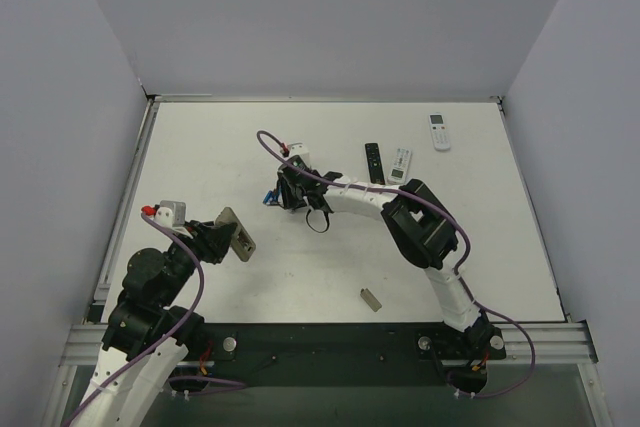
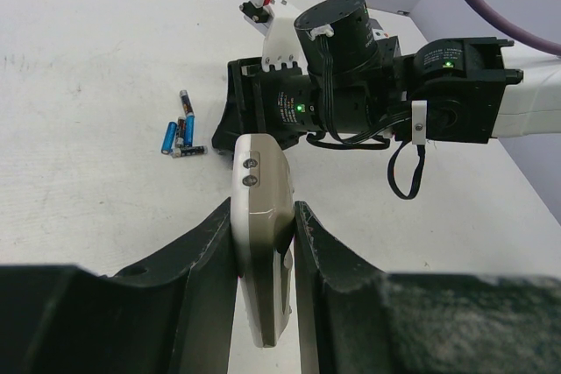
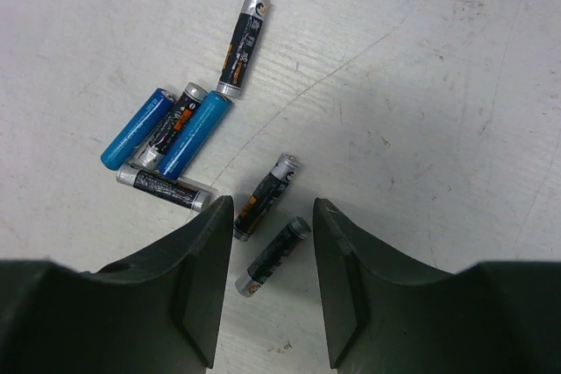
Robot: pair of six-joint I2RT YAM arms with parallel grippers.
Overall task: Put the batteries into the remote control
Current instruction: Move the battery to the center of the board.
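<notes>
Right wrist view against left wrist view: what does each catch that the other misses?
Only the right wrist view: two black batteries lying between the open fingers of the right gripper. Only the left wrist view: the remote clamped on edge in the left gripper, with the right arm beyond it. Both: the loose cluster of blue and black batteries on the table.

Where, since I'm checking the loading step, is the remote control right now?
The remote control is clamped in the left gripper, over the table's near-left part in the top view; the batteries lie ahead of it, under the right gripper.
</notes>
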